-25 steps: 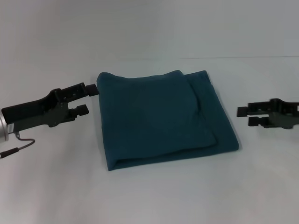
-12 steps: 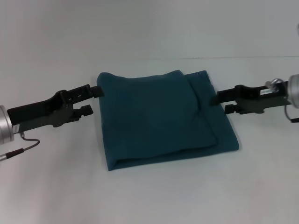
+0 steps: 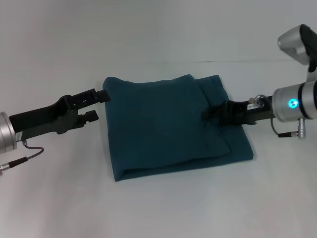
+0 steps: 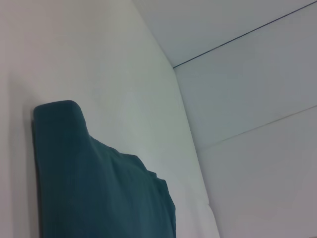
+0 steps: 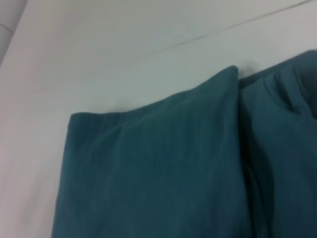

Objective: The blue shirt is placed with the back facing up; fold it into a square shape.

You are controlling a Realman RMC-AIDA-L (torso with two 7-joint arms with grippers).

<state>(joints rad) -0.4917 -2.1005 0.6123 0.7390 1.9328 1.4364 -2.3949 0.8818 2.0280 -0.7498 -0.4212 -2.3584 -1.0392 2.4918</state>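
Blue shirt (image 3: 168, 124), right gripper (image 3: 210, 114) fingers indistinct against it.

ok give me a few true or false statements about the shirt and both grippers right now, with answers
1. The blue shirt lies folded into a rough square on the white table. True.
2. The right gripper is clear of the shirt, out to its side. False: it reaches in over the shirt's right part.
3. The left gripper is at the shirt's far left corner. True.
4. White lettering shows on the shirt. False: only plain teal cloth is visible.
5. The left gripper is shut. False: its two fingers stand apart.
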